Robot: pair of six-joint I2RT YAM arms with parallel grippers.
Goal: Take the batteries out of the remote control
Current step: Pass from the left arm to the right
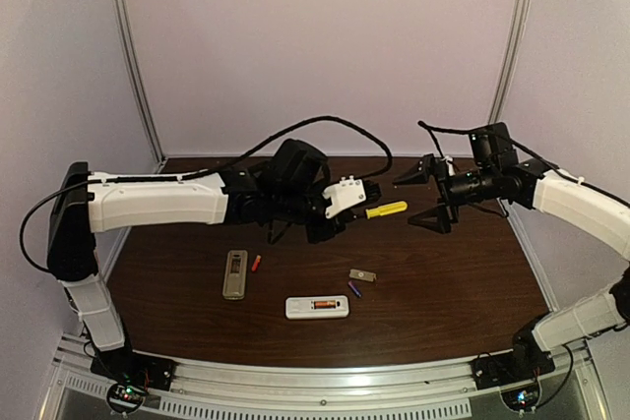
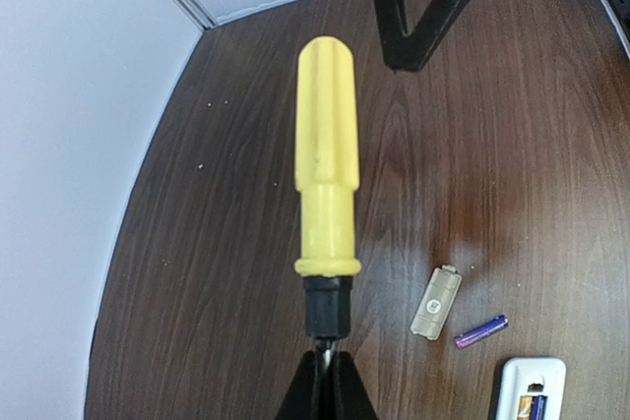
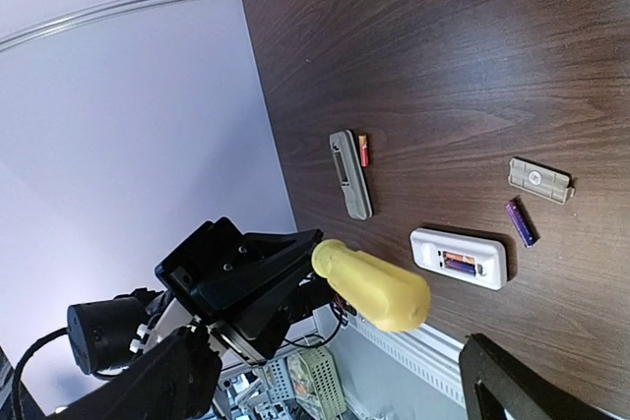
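A white remote control (image 1: 317, 307) lies face down near the front, its bay open with an orange and a purple battery (image 3: 459, 265) inside. A loose purple battery (image 1: 353, 288) lies beside the grey cover plate (image 1: 362, 274). Further left, a red battery (image 1: 256, 264) rests against a grey remote (image 1: 234, 273). My left gripper (image 2: 330, 381) is shut on the metal shaft of a yellow-handled screwdriver (image 2: 327, 164), held above the table. My right gripper (image 1: 404, 204) is open, its fingers on either side of the handle's free end without touching it.
White walls close the table at the back and on both sides. A metal rail (image 1: 315, 381) runs along the near edge by the arm bases. Both arms hang over the far half of the table; the remotes and loose parts lie in the near half.
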